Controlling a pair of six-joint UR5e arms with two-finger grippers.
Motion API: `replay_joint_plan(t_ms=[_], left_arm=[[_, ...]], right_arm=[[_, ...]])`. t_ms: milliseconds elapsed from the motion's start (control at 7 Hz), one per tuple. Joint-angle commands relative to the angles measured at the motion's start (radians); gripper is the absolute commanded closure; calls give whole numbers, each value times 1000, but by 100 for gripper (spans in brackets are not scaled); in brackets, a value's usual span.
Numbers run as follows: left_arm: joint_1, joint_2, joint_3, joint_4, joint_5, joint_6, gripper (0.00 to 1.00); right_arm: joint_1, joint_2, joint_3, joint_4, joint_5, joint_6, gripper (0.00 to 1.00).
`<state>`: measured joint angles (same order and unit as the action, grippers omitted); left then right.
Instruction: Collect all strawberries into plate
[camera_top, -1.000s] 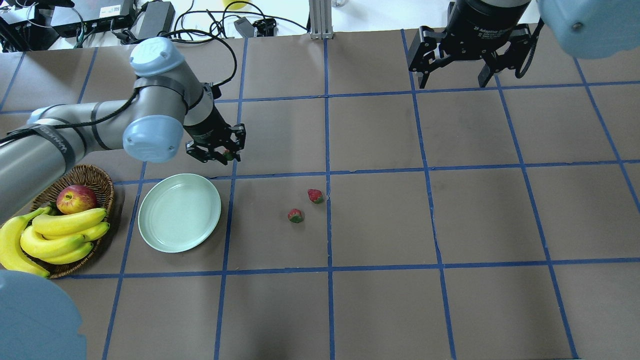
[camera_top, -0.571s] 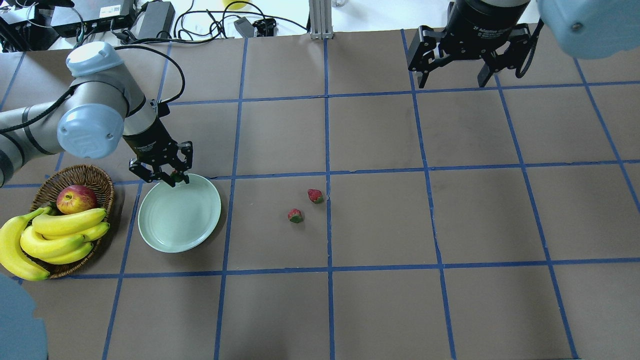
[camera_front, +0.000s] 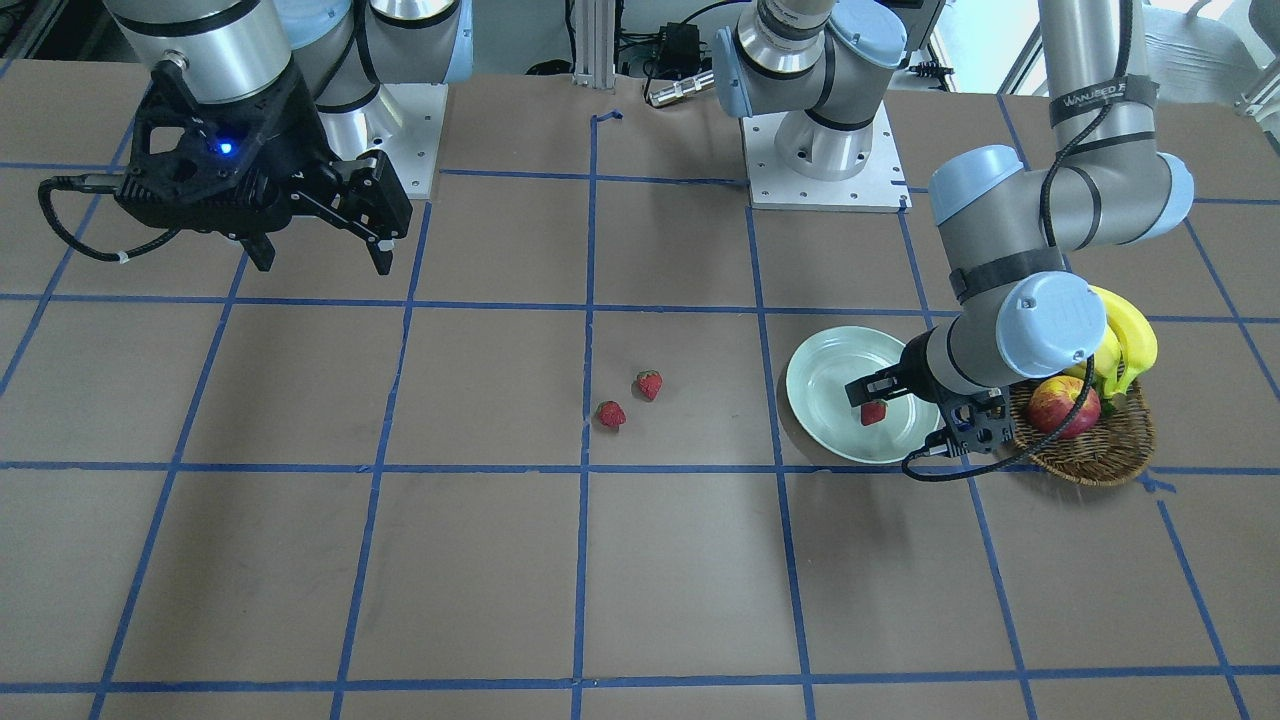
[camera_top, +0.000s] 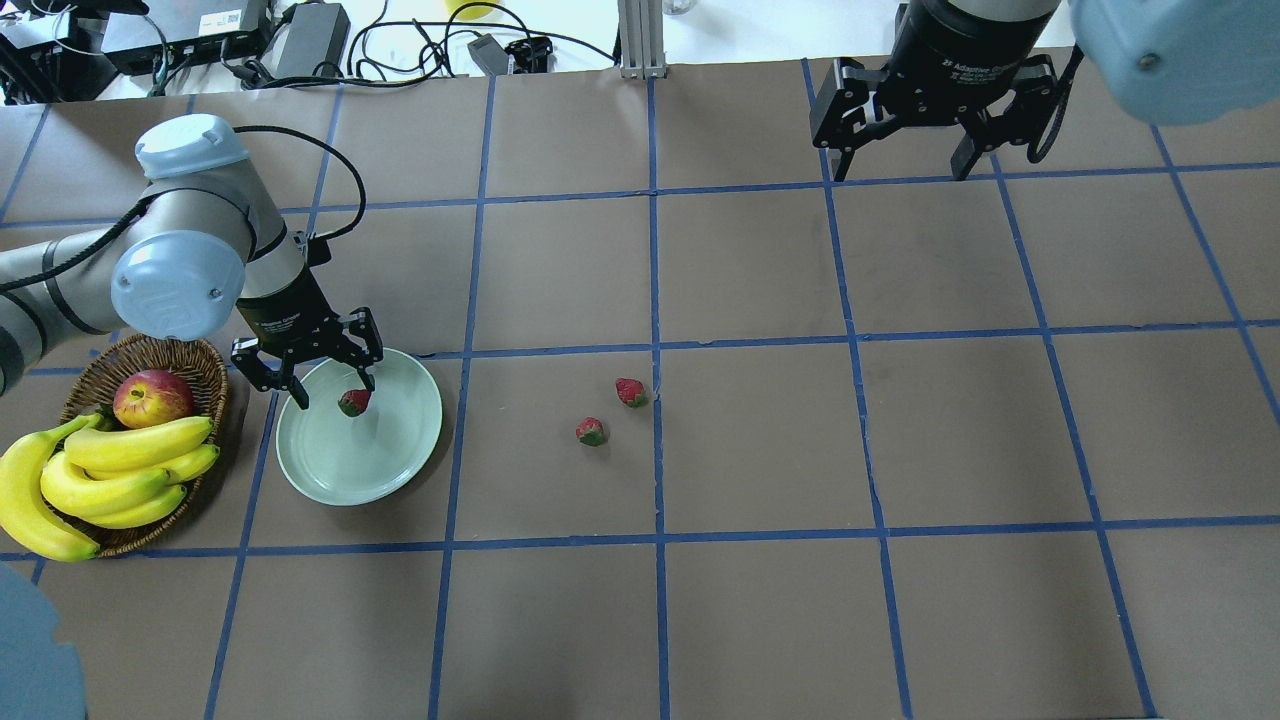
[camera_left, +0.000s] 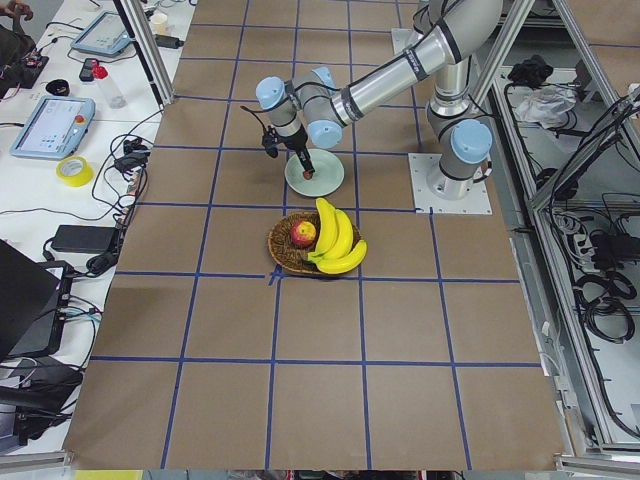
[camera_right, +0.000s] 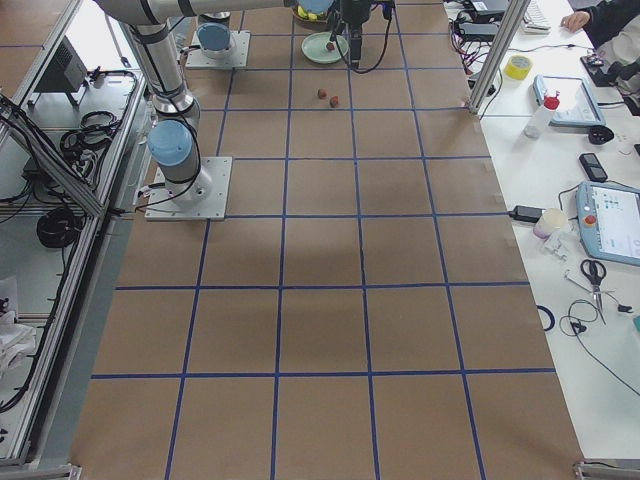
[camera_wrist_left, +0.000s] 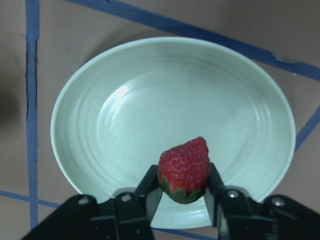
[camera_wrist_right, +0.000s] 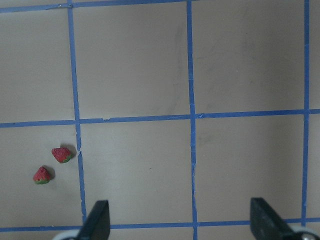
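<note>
My left gripper (camera_top: 345, 395) is opening and letting go of a red strawberry (camera_wrist_left: 184, 170) just over the far side of the pale green plate (camera_top: 400, 470). The wrist view shows the berry between both fingers above the plate (camera_wrist_left: 100, 125). It also shows in the front view (camera_front: 873, 412). Two more strawberries (camera_top: 630, 391) (camera_top: 591, 431) lie on the brown table to the plate's right. They also show in the right wrist view (camera_wrist_right: 62, 154) (camera_wrist_right: 42, 175). My right gripper (camera_top: 900, 170) is open and empty, high at the far right.
A wicker basket (camera_top: 190, 350) with a red-yellow apple (camera_top: 152, 397) and bananas (camera_top: 130, 450) stands just left of the plate, close under my left arm. Cables and power bricks (camera_top: 310, 35) lie beyond the table's far edge.
My left arm swung left and toward the robot with the strawberry, from beyond the plate's far right to over the plate. The right arm barely moved.
</note>
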<state>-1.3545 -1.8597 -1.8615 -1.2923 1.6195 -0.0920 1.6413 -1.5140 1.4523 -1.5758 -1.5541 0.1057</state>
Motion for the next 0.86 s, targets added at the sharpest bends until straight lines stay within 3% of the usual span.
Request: replay_joint_plan(t_ms=[0,143,429,714], left_arm=[[-67,17,19,19,-88,-12,0],[-134,16,13,118,-133,-15,0],[-233,-10,8,194,-235,-140,0],[-297,-21,-54,279,-265,-210,0]], right_arm=[[-1,0,2,0,-4,-3,0],[-2,0,2,0,-3,-4,0],[0,-2,2,-1,-1,-5,0],[-2,-2,2,0,-3,-6,0]])
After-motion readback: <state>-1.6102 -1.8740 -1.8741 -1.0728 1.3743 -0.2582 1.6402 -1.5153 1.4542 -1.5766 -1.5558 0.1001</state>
